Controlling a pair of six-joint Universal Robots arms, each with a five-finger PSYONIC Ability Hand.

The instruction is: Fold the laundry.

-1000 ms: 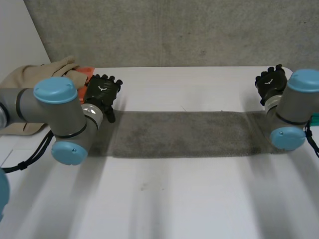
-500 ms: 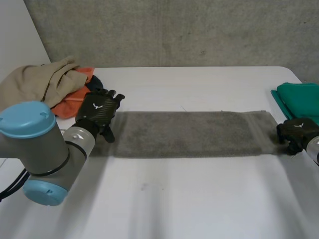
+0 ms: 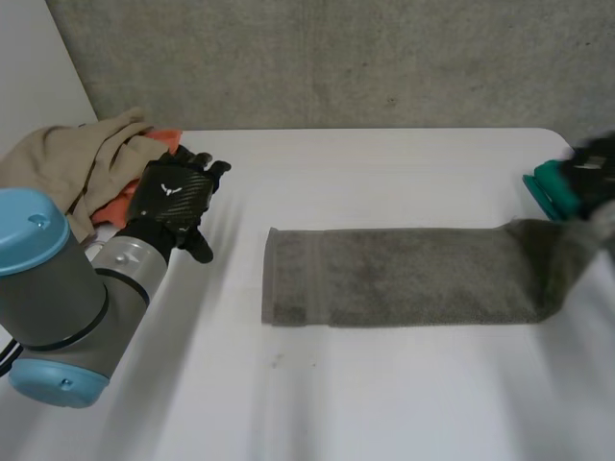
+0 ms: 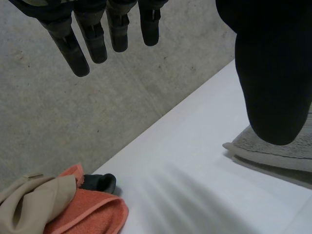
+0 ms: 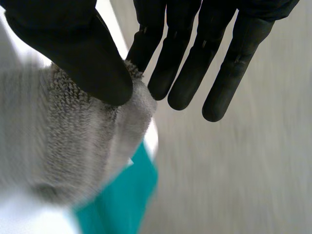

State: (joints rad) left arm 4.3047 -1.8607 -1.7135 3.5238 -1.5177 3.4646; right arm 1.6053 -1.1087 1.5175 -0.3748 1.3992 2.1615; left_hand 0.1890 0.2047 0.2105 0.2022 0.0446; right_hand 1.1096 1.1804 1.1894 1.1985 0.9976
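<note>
While right hand (image 5: 73,53) pinches towel (image 3: 404,274) at its 3 o'clock end, held up beside teal cloth (image 3: 553,187), towel lies across table (image 3: 384,403), long axis 9-to-3. Open, empty left hand (image 3: 173,197) sits 9 o'clock of free end, nearer it.

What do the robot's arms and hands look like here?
The left arm is a thick grey cylindrical joint with rounded light-blue caps. The left hand is black, with a small white mark on its back. The right hand is black too, with slim round-tipped fingers.
</note>
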